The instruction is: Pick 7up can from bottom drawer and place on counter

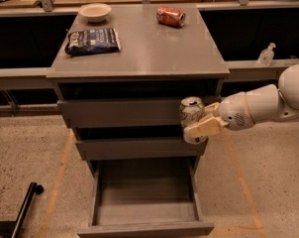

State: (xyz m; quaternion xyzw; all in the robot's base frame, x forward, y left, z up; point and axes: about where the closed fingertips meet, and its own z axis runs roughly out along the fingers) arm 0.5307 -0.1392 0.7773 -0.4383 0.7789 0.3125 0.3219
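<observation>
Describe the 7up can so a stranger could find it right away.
Find the grey drawer cabinet in the middle, its lowest drawer pulled open. At its right front edge, level with the upper drawers, the robot's pincer grips a silvery can upright. The only other can is orange-red and lies on the cabinet's top.

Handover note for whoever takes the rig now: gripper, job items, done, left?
Gripper: fingers shut on the 7up can, upright, in front of the cabinet's right side at top-drawer height.
Bottom drawer: pulled open.
Counter: holds bowl, dark bag, orange-red can.
Done: 7up can is out of the drawer.
Left: raise it, set it on the counter, release.
</observation>
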